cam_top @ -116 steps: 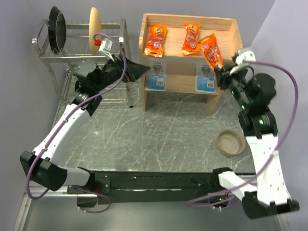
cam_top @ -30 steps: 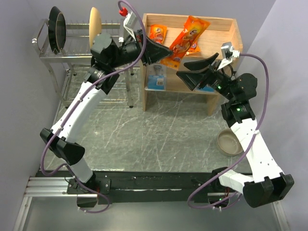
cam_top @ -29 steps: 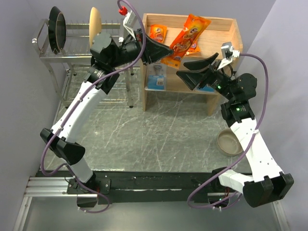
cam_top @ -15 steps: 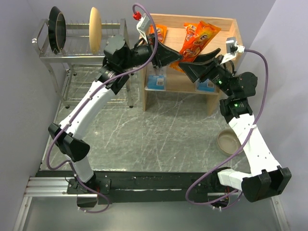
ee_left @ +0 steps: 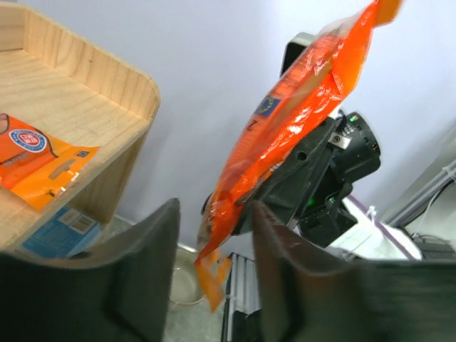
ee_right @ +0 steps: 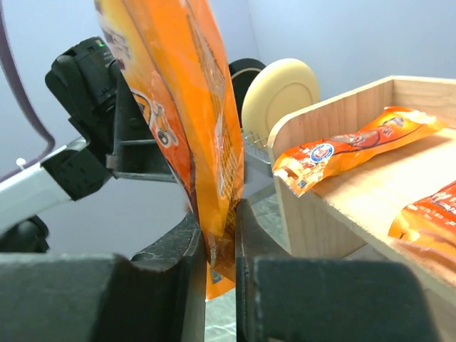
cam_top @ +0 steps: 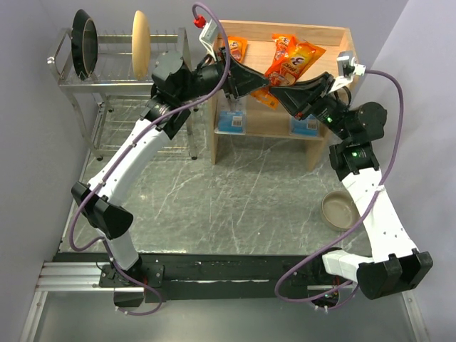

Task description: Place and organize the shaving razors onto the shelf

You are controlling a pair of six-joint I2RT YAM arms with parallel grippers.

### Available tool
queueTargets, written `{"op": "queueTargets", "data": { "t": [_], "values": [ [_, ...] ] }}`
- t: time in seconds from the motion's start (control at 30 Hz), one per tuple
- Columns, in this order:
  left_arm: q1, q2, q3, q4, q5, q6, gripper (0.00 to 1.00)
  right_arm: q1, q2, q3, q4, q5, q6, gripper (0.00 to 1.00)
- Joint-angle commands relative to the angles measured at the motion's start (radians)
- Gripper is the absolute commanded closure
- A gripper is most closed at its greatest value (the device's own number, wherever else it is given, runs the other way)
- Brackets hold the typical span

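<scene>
1. Top view: left gripper (cam_top: 262,85) and right gripper (cam_top: 276,91) meet tip to tip in front of the shelf (cam_top: 335,37). The orange razor packet (cam_top: 288,65) rises above them.
2. Left wrist: fingers parted, released. The packet's (ee_left: 285,135) lower end is between them.
3. Right wrist: fingers clenched on the packet's (ee_right: 192,107) lower edge, with the shelf to the right.

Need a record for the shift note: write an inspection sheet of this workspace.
Surface: grey marbled table.
Job's things: wooden shelf; two orange packets on top tier; two blue cards on lower tier; third orange packet aloft before it.
Clutter: dish rack holding two dishes; bowl.
Grippers: right gripper pinches that packet; left gripper open around its lower end.
Cables: purple cables loop off both arms.
Surroundings: plain walls.
</scene>
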Motion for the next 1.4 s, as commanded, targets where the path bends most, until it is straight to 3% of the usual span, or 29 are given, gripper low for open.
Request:
{"op": "queueTargets", "data": {
  "t": [0.0, 0.03, 0.13, 0.27, 0.4, 0.77, 0.93, 1.1, 1.17, 1.27, 1.3, 1.37],
  "values": [
    [0.006, -0.05, -0.012, 0.031, -0.019, 0.095, 0.4, -0.06, -0.05, 0.097, -0.071, -0.08, -0.027, 0.91],
    [0.009, -0.065, -0.017, 0.025, -0.018, 0.141, 0.32, -0.103, -0.048, 0.108, -0.082, -0.102, 0.001, 0.93],
    [0.024, -0.099, -0.037, -0.012, -0.001, 0.237, 0.22, -0.189, -0.01, 0.168, -0.111, -0.23, 0.112, 1.0],
    [0.026, -0.128, -0.069, -0.072, 0.042, 0.38, 0.19, -0.352, 0.071, 0.277, -0.125, -0.356, 0.24, 1.0],
    [0.021, -0.131, -0.074, -0.095, 0.073, 0.431, 0.18, -0.413, 0.203, 0.406, -0.249, -0.41, 0.314, 1.0],
    [-0.02, -0.127, -0.081, -0.145, 0.071, 0.485, 0.18, -0.488, 0.372, 0.576, -0.421, -0.398, 0.297, 1.0],
    [-0.031, -0.128, -0.088, -0.156, 0.065, 0.501, 0.18, -0.505, 0.463, 0.718, -0.591, -0.387, 0.208, 1.0],
    [-0.037, -0.127, -0.092, -0.152, 0.066, 0.498, 0.19, -0.507, 0.484, 0.76, -0.693, -0.352, 0.17, 1.0],
    [-0.037, -0.127, -0.1, -0.144, 0.068, 0.497, 0.19, -0.507, 0.477, 0.743, -0.713, -0.341, 0.162, 0.96],
    [-0.037, -0.128, -0.109, -0.135, 0.076, 0.492, 0.19, -0.507, 0.46, 0.716, -0.748, -0.323, 0.15, 0.76],
    [-0.037, -0.128, -0.111, -0.13, 0.077, 0.486, 0.19, -0.507, 0.457, 0.714, -0.783, -0.309, 0.142, 0.65],
    [-0.037, -0.13, -0.117, -0.122, 0.083, 0.48, 0.19, -0.507, 0.458, 0.717, -0.826, -0.278, 0.127, 0.56]
  ]
}}
